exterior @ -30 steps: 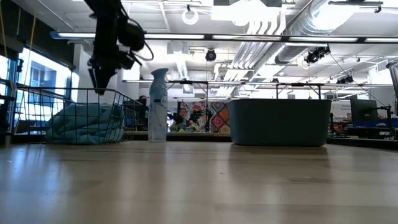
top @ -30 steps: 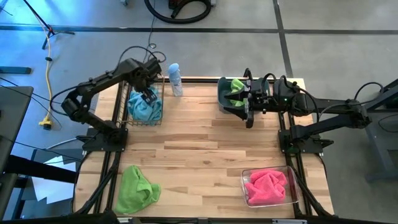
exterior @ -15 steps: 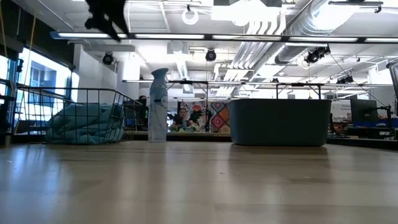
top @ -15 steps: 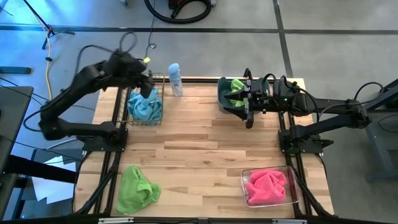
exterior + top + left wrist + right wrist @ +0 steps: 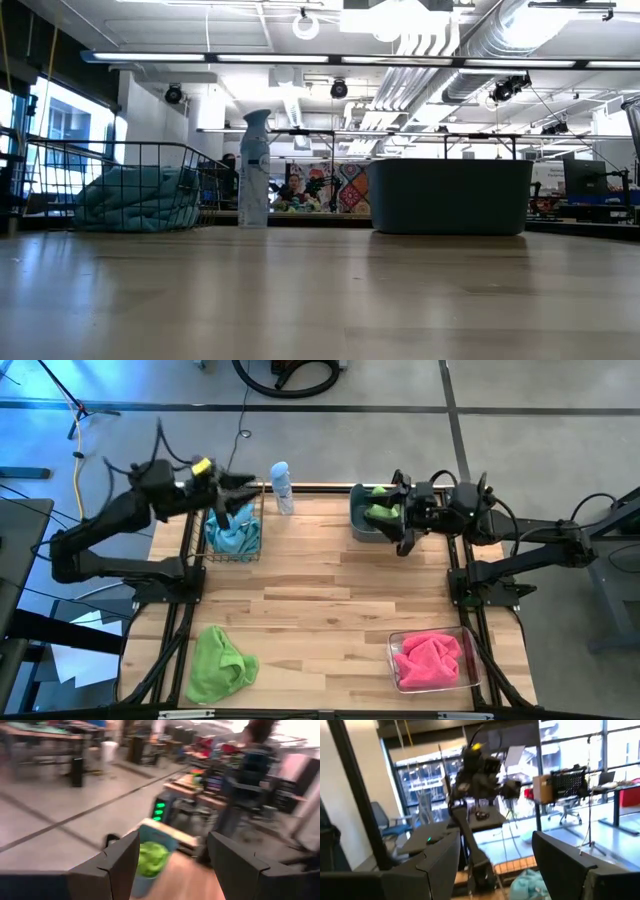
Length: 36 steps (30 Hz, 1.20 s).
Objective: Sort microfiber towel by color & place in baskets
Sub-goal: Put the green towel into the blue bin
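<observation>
**Both grippers up high and holding nothing**

On the wooden counter (image 5: 330,600) sit three baskets; the black wire basket (image 5: 234,530) is at about 11 o'clock, and a light blue towel (image 5: 232,535) lies inside it; the slate-blue tub (image 5: 368,520) is at about 1 o'clock, and a green towel (image 5: 381,512) lies inside it; the clear bin (image 5: 432,658) is at about 5 o'clock, and a pink towel (image 5: 430,656) lies inside it; a second green towel (image 5: 221,663) lies loose on the counter at about 7 o'clock, not in any basket.

A pale blue spray bottle (image 5: 282,487) stands at about 12 o'clock, just beside the wire basket.

The left gripper (image 5: 240,495) is up in the air over the far edge of the wire basket; its fingers (image 5: 120,862) are spread apart with nothing between them.

The right gripper (image 5: 402,528) is up in the air over the tub, at its right side; its fingers (image 5: 437,865) are spread apart too, with nothing between them.

From counter height, the wire basket, the bottle and the tub stand in a row, and no arm shows there.
</observation>
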Motion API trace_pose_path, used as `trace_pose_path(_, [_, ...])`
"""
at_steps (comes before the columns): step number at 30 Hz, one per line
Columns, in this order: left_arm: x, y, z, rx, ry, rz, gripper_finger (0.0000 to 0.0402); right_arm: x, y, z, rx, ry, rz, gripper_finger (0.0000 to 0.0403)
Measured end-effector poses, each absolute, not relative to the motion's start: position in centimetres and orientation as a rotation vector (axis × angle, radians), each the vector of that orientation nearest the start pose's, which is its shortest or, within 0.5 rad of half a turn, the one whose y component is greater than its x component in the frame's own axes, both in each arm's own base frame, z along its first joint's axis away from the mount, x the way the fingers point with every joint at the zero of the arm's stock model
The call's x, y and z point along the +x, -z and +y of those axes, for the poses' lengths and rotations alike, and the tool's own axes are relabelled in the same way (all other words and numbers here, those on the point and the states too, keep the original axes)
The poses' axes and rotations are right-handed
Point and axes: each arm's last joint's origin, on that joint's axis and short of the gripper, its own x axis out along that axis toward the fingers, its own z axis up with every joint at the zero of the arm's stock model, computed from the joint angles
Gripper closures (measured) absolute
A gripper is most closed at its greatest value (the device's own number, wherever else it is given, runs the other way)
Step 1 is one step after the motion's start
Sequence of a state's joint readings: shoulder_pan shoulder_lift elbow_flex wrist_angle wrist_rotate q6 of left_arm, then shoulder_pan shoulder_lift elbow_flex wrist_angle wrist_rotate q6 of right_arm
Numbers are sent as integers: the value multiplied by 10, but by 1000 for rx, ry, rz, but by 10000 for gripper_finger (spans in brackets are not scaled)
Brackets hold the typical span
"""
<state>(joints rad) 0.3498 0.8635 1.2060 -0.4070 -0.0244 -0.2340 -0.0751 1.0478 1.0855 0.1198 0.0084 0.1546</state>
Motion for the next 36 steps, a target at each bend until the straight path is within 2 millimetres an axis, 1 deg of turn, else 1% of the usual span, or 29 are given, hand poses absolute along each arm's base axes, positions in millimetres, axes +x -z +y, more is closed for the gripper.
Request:
trace_pose_path(4, [167,-421,41,-251,-221,-37,179,225,-418,-20,161,83,-185,160])
trace_pose_path(6, [176,-415,33,-265,-138,-93,179,225,-418,-22,182,86,-184,160])
trace_pose_path(9, [183,-410,22,-263,-64,-190,179,225,-418,-22,209,80,-179,160])
trace_pose_path(11, [186,-406,17,-263,-52,-203,179,225,-418,-22,218,74,-180,160])
trace_pose_path(18, [187,-402,10,-228,-74,-181,179,224,-417,-22,198,74,-165,160])
trace_pose_path(28, [187,-401,9,-228,-74,-166,179,224,-416,-22,184,76,-158,160])
trace_pose_path(32, [180,-396,5,-320,-55,-102,179,224,-416,-22,184,76,-156,160])
trace_pose_path(36, [182,-379,-10,-425,-13,82,179,225,-415,-22,185,77,-148,160])
